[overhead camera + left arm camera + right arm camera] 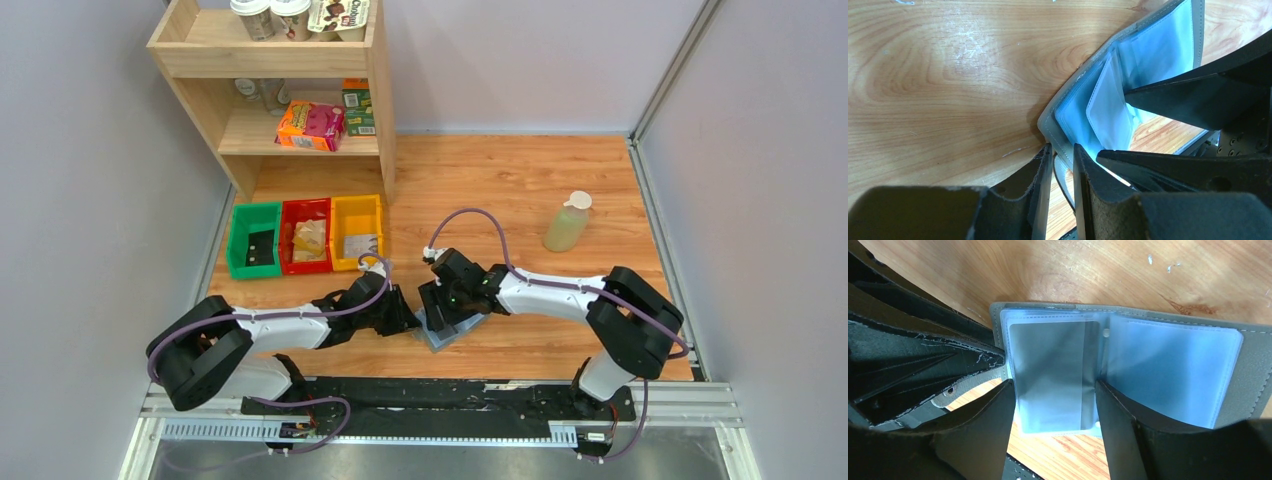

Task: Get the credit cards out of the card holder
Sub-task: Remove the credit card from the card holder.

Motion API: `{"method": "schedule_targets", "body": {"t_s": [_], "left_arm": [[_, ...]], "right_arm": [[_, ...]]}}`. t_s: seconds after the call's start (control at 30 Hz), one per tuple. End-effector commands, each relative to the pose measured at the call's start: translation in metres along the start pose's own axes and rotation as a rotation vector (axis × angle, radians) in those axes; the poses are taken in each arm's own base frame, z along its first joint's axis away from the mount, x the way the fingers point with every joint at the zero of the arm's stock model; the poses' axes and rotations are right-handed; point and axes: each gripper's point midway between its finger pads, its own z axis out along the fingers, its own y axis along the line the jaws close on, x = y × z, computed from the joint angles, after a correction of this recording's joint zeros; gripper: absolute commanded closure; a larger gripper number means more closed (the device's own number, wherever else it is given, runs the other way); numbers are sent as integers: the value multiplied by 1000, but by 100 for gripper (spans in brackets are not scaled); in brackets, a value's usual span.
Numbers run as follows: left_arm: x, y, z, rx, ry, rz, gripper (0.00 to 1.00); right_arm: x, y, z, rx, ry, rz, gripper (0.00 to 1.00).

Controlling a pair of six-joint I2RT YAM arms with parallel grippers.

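The card holder [456, 334] lies open on the wooden table between my two arms, grey outside with pale blue plastic sleeves [1173, 370] inside. My left gripper [1063, 150] is shut on its grey cover edge [1050, 120] at the holder's left side [408, 322]. My right gripper [1053, 385] stands open over it [441, 304], its fingers straddling one sleeve leaf and touching both side edges. A dull grey rectangle [1048, 370] shows through that sleeve. I cannot tell whether it is one of the credit cards. No card is outside the holder here.
Green [252, 240], red [305, 236] and yellow [357, 230] bins sit in a row at the left, below a wooden shelf [380, 110] with boxes and cups. A pale green bottle [567, 222] stands at the back right. Walls close in both sides.
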Motion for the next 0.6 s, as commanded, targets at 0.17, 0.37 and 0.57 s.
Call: {"method": "schedule_targets", "body": {"t_s": [0.17, 0.37, 0.57], "left_arm": [[1, 2, -8, -12, -4, 6, 70], [-15, -13, -24, -5, -58, 45, 69], [-30, -30, -41, 1, -97, 97, 69]], "right_arm": [[2, 7, 4, -140, -14, 81, 40], [1, 3, 3, -196, -21, 134, 41], [0, 1, 3, -256, -26, 183, 41]]}}
